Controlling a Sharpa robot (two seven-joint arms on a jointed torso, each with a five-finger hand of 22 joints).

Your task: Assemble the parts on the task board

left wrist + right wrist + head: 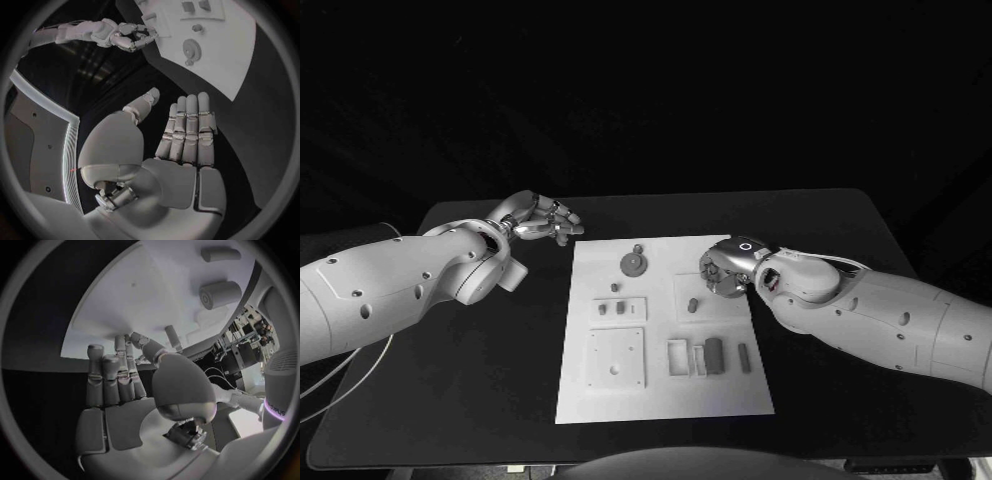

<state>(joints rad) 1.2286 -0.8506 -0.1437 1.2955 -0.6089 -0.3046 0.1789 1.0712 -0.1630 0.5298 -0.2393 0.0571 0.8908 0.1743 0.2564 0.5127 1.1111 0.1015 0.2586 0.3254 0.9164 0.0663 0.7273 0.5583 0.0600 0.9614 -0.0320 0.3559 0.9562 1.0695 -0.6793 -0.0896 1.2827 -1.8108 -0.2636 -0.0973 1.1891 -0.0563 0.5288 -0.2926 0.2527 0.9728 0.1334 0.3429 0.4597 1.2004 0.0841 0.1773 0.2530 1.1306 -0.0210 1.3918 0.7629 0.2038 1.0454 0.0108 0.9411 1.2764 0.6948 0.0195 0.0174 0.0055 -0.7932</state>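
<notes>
**Both hands bare, parts lying on the board**

Across the middle of the black table point(473, 400) lies the task board point(661, 395), a flat white matte rectangle. On it sit small grey parts: a round disc with a stub point(635, 263) near the far edge, a square plate point(616, 357), and several bars lying flat.

Off the board's far left corner, the left hand point(538, 220) hovers over the table, its ribbed silver fingers point(187, 130) straight, side by side, holding nothing.

Over the board's right edge, the right hand point(724, 272) is curled and likewise empty; the head view hides its fingertips behind the wrist. One slim grey peg point(173, 336) lies just beyond them, contact unclear.
</notes>
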